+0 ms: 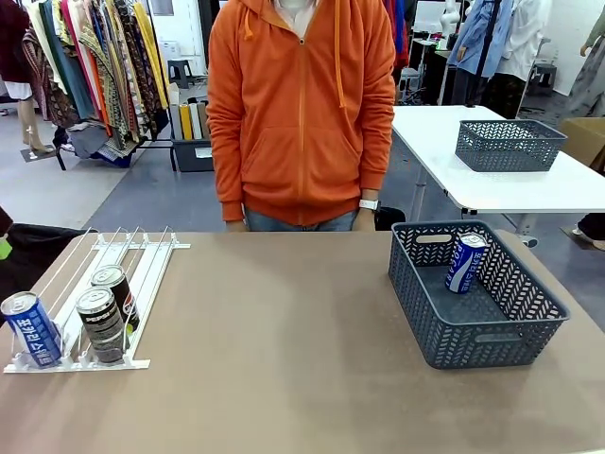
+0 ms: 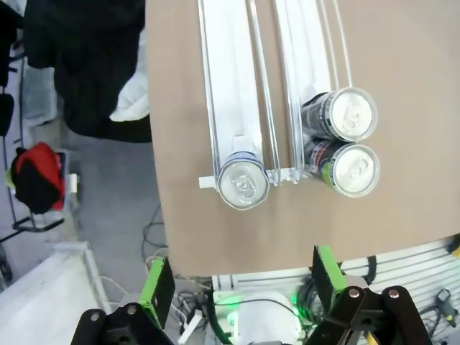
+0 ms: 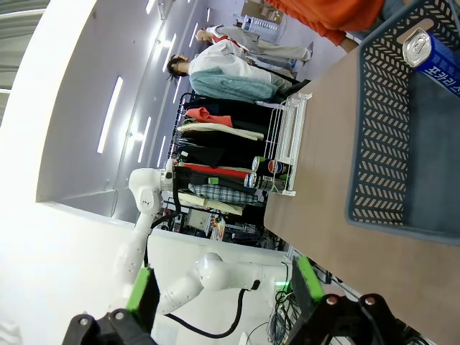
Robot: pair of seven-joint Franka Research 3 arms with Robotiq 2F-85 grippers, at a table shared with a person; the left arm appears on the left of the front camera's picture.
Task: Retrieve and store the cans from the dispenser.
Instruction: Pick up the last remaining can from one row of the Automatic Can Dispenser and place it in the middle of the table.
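1. Overhead, the left gripper (image 2: 241,284) stood spread and empty; a blue can (image 2: 243,183) sat just ahead, at the stops of the dispenser (image 2: 237,86), with two black cans (image 2: 348,115) beside it.
2. The right gripper (image 3: 223,287), spread and empty, faced the basket (image 3: 388,144) ahead, a second can (image 3: 431,57) leaning inside.

Three cans (image 1: 102,324) sit at the dispenser (image 1: 142,244)'s low end, left (a fourth can (image 1: 465,263) in the basket (image 1: 473,345), right).

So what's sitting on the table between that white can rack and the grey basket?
Nothing: in the front view the brown table is bare between the dispenser and the basket.
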